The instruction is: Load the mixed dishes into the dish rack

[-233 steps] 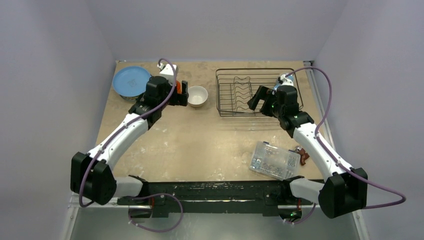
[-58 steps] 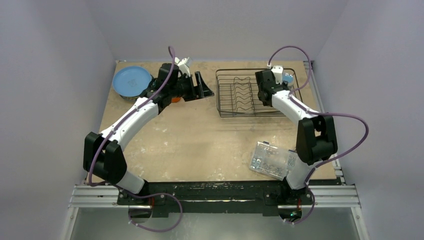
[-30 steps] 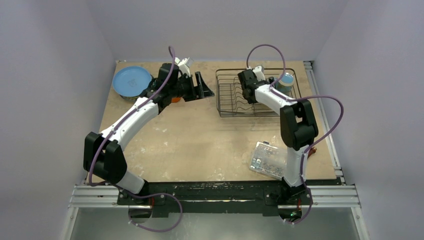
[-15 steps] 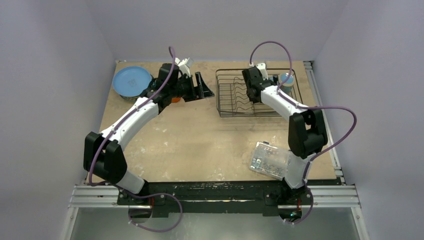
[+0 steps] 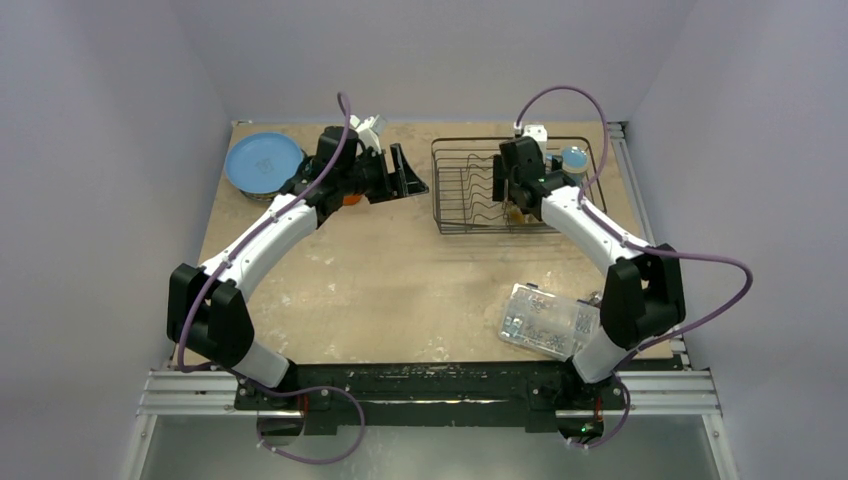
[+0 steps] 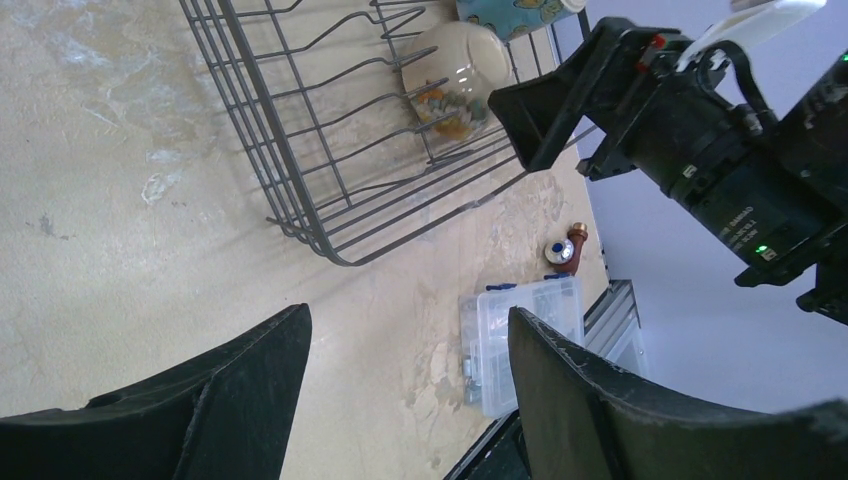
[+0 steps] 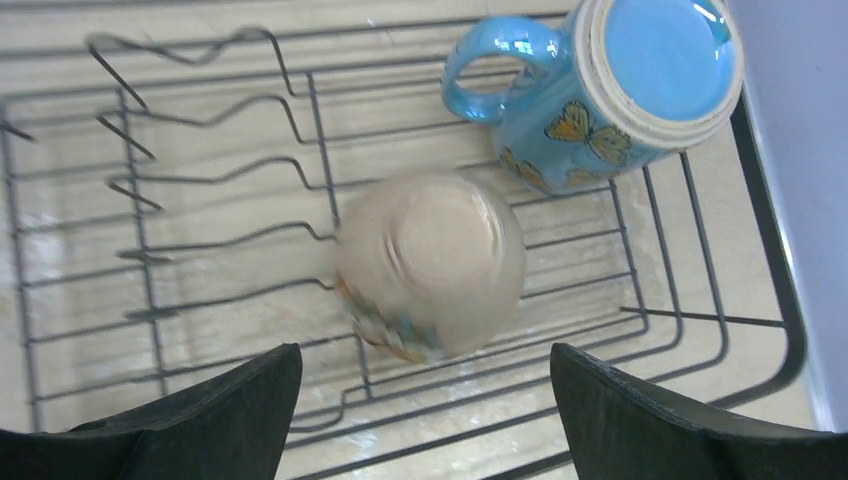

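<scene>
Currently the right end effector (image 7: 425, 385) is hovering directly over the rectangular black wire dish rack (image 5: 460, 205), which is sitting at 1 o'clock on the tabletop (image 5: 400, 280). Its fingers are spread wide and gripping nothing.

Below it, a cream rounded ceramic bowl with an orange-and-green patterned band (image 7: 430, 262) is lying base-up on the rack floor, just at 3 o'clock of the wavy dividers. It is looking blurred, so it is probably not settled. Base-up is making sense for draining.

A light-blue butterfly-print mug (image 7: 620, 90) is occupying the rack corner at 2 o'clock from the bowl, with its handle pointing to 9 o'clock. I cannot tell whether it is touching the bowl. The divider slots are holding no plates.

The left end effector (image 6: 405, 350) is also open and empty. It is turned sideways at 12 o'clock with its camera facing the rack, likely waiting clear of the right arm.

Outside the rack, the round blue plate (image 5: 263, 162) is sitting at 11 o'clock. The orange cup (image 5: 350, 199) is showing only as a sliver under the left arm. The clear plastic parts box (image 5: 548, 320) is resting at 5 o'clock.
</scene>
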`<state>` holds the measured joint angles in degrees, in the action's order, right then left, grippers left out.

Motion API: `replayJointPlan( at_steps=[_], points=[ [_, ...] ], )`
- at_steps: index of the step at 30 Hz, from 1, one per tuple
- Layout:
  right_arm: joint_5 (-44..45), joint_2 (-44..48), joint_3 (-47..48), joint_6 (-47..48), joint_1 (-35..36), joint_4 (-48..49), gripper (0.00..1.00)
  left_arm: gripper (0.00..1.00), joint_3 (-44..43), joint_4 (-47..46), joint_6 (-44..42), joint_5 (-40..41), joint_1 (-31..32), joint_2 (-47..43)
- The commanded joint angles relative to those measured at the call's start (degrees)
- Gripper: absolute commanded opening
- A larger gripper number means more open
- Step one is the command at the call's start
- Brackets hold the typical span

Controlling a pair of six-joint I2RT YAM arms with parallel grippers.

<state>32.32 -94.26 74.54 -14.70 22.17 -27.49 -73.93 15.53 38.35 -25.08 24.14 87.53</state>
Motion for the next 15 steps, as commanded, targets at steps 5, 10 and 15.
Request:
replayJointPlan(
  at_steps=[5,10,15],
  points=[
    [-2.5,1.0,3.4,-7.6,-2.2,9.3,0.86,0.71,-2.6,-0.9,-1.0,-0.3,-0.2,0.1],
    [-0.8,-0.1,1.2,-9.1,-2.2,7.2,0.82,0.71,-2.9,-0.8,-0.6,-0.7,-0.1,0.3],
    [-2.6,5.2,-8.1,-12.3,-2.2,8.4,0.8,0.71,-3.0,-0.7,-0.2,-1.0,-0.2,0.6]
  ],
)
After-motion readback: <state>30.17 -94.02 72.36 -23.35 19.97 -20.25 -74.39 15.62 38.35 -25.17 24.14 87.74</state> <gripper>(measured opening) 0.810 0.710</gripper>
